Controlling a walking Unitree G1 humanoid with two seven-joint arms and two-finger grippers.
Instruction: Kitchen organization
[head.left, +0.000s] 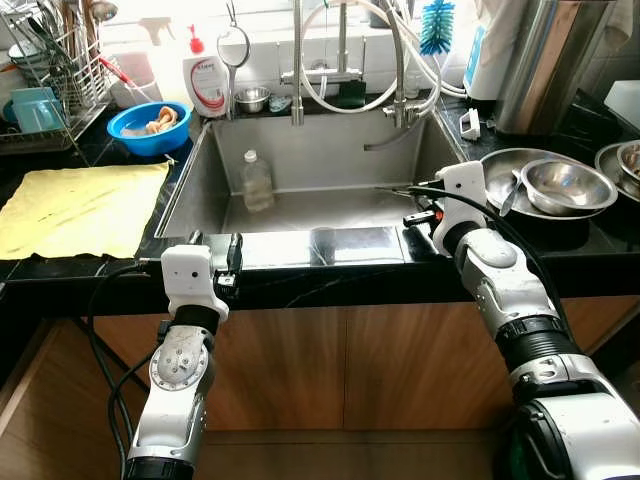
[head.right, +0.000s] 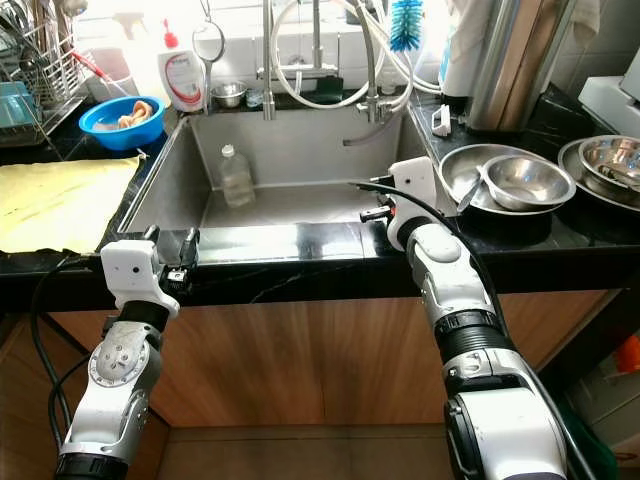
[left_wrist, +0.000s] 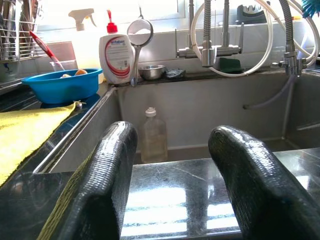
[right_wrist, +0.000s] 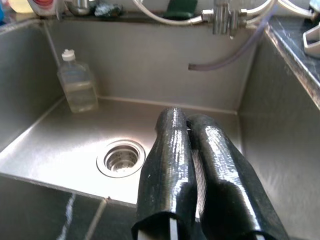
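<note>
1. The left gripper (head.left: 213, 262) is hovering at the sink's (head.left: 190, 180) black front ledge, lower left of the head view, fingers (left_wrist: 107, 170) spread apart and holding nothing.
2. The right gripper (right_wrist: 192, 150) is reaching over the front edge right of centre, fingers pressed together, empty.
3. A clear bottle (head.left: 257, 181) is standing upright in the basin's far-left corner.
4. A yellow cloth (head.left: 82, 208) is lying on the left counter; steel bowls (head.left: 560, 184) are sitting at right.
5. A blue bowl (head.left: 148, 128) is sitting upper left.

Light: bright backlight from rear window | Glare: glossy black stone counter edge (head.left: 330, 245) | Focus: sharp, no blur
</note>
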